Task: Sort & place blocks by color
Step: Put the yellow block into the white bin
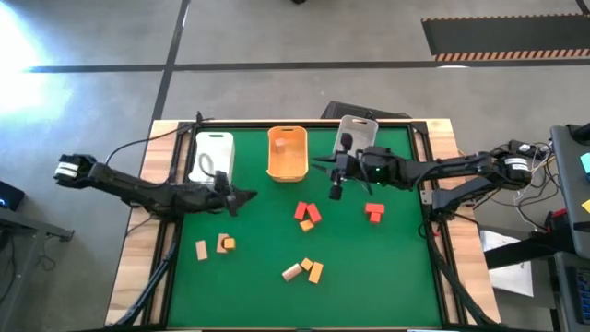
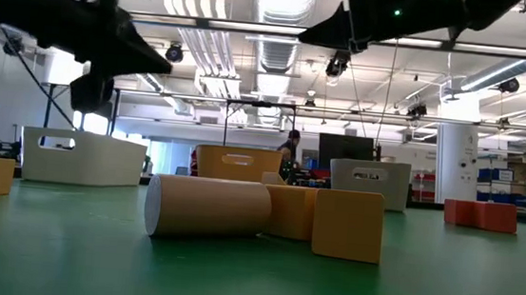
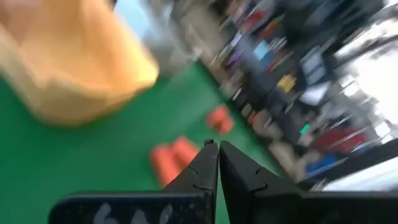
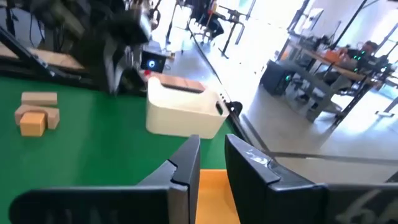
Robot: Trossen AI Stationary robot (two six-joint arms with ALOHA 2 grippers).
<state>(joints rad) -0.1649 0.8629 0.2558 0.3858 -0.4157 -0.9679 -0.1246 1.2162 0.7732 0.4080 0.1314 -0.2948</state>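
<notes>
Small wooden blocks lie on the green mat: two red clusters [image 1: 308,215] [image 1: 373,212], tan and yellow-orange ones at the near left [image 1: 225,243] and near middle [image 1: 304,270]. In the low view a tan cylinder [image 2: 208,208] lies on its side against a yellow block [image 2: 347,224]. My left gripper [image 1: 251,195] [image 3: 217,149] is shut and empty, just near of the white bin [image 1: 214,155], pointing toward the red blocks [image 3: 174,158]. My right gripper [image 1: 324,168] [image 4: 211,155] hovers by the orange bin's [image 1: 287,152] right rim, its fingers a narrow gap apart with nothing between them.
A grey bin [image 1: 358,134] stands at the far edge, right of the orange one. The white bin [image 4: 183,112] shows beyond my right fingers, with the orange bin's rim [image 4: 214,186] below them. Bare mat lies at the near right. Cables run along both table sides.
</notes>
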